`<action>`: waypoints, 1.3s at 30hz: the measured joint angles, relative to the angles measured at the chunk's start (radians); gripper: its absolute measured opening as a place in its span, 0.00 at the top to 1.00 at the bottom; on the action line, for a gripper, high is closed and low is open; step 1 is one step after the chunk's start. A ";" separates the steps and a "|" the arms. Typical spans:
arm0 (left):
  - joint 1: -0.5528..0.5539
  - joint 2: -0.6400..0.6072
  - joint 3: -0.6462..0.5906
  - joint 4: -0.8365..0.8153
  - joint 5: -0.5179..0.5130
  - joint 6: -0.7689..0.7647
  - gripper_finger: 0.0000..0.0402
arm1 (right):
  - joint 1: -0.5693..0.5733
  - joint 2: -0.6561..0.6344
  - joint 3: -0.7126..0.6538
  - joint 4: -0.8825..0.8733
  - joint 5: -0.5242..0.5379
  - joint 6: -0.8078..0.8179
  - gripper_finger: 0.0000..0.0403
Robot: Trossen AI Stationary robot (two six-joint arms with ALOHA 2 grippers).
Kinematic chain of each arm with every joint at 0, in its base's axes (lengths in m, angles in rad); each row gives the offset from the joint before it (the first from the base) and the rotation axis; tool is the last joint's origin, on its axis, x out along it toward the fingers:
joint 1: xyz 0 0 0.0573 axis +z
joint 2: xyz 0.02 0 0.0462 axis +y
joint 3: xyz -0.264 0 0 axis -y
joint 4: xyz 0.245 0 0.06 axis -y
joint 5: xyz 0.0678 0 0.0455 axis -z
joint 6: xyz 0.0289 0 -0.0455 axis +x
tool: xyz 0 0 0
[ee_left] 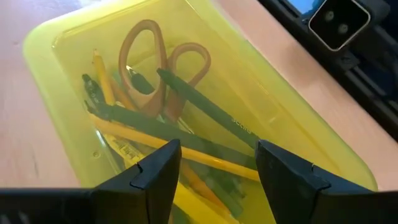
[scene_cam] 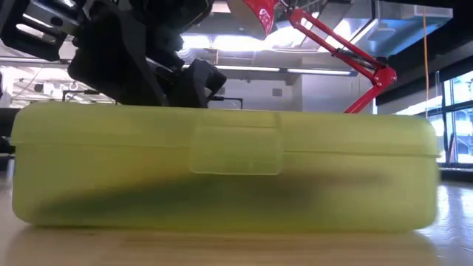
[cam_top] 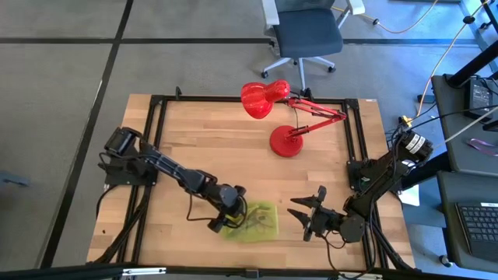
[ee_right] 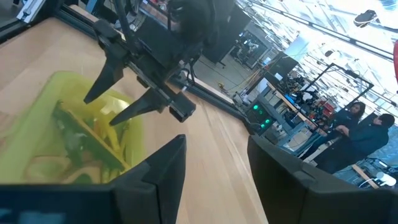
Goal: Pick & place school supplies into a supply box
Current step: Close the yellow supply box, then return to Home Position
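I am finding almost no readable text from my station: one dark green pen (ee_left: 211,112) lying in the supply box (ee_left: 298,134) is carrying a short pale imprint along its barrel, too small for me to be making out. I am reading no other label, brand, number or sign on anything else in view.

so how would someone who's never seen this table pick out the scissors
Start at the yellow-green supply box at the near edge of the wooden table, under the left gripper. The scissors lie inside it among pens and pencils. They are the only thing there with two loop handles; the rest are thin straight sticks.
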 joint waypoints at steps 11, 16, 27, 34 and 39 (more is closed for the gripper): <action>-0.008 -0.154 -0.004 -0.055 0.004 -0.044 0.49 | -0.007 0.000 0.000 0.059 0.029 0.018 0.56; 0.014 -0.272 -0.045 -0.038 -0.014 -0.158 0.49 | -0.045 -0.056 0.000 -0.026 -0.080 0.207 0.56; 0.017 -0.656 -0.546 0.446 -0.228 -0.246 0.49 | -0.203 -0.295 -0.161 -0.375 -0.594 0.625 0.56; 0.063 -0.882 -0.758 0.546 -0.259 -0.251 0.49 | -0.220 -0.396 -0.386 -0.081 -0.727 0.564 0.56; 0.125 -1.030 -0.856 0.542 -0.252 -0.254 0.49 | -0.282 -0.462 -0.494 0.015 -0.748 0.579 0.56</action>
